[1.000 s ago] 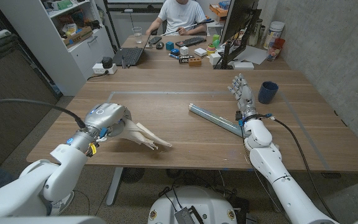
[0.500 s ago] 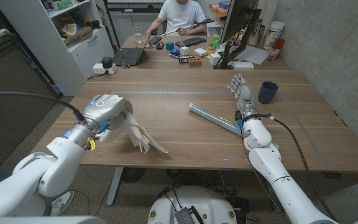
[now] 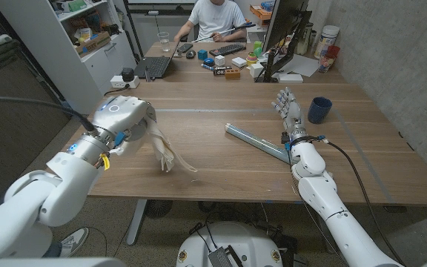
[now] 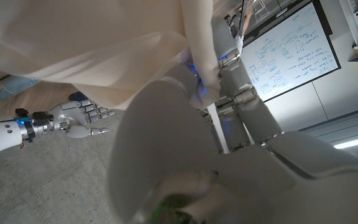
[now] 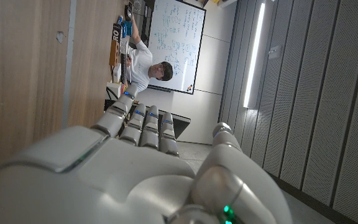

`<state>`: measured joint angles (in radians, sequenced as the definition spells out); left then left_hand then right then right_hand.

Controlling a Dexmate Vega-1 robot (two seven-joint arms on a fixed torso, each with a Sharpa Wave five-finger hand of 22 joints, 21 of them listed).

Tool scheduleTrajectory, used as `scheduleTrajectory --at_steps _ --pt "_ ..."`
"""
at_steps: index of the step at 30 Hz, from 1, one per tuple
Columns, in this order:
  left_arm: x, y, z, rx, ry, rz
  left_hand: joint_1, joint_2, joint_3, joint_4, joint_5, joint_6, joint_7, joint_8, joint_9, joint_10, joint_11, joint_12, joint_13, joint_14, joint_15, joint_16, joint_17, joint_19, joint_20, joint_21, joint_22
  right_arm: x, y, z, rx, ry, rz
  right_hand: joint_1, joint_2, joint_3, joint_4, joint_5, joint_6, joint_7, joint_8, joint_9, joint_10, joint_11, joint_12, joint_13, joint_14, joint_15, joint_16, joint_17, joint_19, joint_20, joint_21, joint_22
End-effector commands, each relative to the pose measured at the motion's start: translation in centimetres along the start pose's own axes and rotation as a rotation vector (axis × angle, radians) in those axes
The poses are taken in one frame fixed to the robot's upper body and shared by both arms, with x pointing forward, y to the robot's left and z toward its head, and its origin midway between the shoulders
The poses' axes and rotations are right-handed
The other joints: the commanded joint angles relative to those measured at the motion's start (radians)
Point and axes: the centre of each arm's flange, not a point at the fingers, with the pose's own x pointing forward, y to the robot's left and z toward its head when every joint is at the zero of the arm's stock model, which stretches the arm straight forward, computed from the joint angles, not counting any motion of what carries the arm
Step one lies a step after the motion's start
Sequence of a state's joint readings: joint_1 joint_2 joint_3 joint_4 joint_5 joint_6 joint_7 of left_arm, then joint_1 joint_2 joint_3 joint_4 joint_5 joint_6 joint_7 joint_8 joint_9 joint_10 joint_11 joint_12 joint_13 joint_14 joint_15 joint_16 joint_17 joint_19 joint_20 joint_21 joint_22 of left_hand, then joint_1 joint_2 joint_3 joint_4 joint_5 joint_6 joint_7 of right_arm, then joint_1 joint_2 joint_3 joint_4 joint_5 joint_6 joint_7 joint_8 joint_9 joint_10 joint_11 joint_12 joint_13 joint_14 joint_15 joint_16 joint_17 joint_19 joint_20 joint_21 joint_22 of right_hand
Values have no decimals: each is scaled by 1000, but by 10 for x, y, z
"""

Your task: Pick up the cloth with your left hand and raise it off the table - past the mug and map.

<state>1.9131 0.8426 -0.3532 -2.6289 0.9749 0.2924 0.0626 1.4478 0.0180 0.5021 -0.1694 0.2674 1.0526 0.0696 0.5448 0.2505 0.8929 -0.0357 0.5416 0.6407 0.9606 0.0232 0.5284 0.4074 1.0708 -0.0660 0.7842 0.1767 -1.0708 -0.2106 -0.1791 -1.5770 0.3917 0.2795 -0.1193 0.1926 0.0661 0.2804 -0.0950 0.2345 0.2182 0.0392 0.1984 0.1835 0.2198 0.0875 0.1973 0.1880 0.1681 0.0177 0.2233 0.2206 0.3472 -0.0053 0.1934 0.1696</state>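
- The cloth [image 3: 165, 152] hangs from the left hand [image 3: 128, 122], which is clamped on its upper end, at about nine o'clock on the table [image 3: 221, 178]; whether the lowest tip is clear of the wood I cannot tell
- Risk: only one end looks pinched, so a jerk could let it slide out
- The right hand [image 3: 288, 111] stands fingers apart, holding nothing, at three o'clock beside the folded map [image 3: 254, 141]
- The mug [image 3: 319, 110] sits just beyond, well apart from the cloth, so snagging looks unlikely
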Motion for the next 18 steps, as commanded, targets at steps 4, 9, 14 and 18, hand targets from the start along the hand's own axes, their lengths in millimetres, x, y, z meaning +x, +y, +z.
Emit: scheduleTrajectory --at_steps 4,9,14,18 --pt "6 43 0 67 0 97 5 2 10 -2 9 9 -2 -6 -2 52 -29 -5 95 177 -180 0 8 -8 -2 10 3 1 -1 3 5 -7 1 -6 6 -2 -1 4 12 2 3 5 11 1 5 3 9 2 1 5 -4 -3 -1 3" --pt "10 64 -2 73 -3 137 3 1 11 -2 12 9 -3 -8 -3 53 -28 -8 99 177 -180 -2 11 -10 -1 14 3 2 -1 5 -2 -7 6 -6 6 -1 -1 4 12 2 3 5 10 1 4 3 9 3 0 5 -4 -4 -1 3" --pt "9 84 -2 109 -3 204 2 0 13 -3 15 8 -3 -8 -2 57 -30 -13 100 175 -180 -4 15 -13 -1 18 3 3 0 7 0 -14 3 -7 6 -1 -1 4 12 2 3 5 10 0 3 3 9 3 0 5 -4 -3 -1 3" --pt "8 96 -1 127 0 240 0 0 14 -2 18 8 -4 -8 -1 59 -29 -15 102 178 -180 -5 18 -15 -2 22 3 3 0 7 3 -17 2 -7 7 -1 -1 4 13 3 3 5 11 1 3 3 10 3 0 5 -4 -4 -1 3"
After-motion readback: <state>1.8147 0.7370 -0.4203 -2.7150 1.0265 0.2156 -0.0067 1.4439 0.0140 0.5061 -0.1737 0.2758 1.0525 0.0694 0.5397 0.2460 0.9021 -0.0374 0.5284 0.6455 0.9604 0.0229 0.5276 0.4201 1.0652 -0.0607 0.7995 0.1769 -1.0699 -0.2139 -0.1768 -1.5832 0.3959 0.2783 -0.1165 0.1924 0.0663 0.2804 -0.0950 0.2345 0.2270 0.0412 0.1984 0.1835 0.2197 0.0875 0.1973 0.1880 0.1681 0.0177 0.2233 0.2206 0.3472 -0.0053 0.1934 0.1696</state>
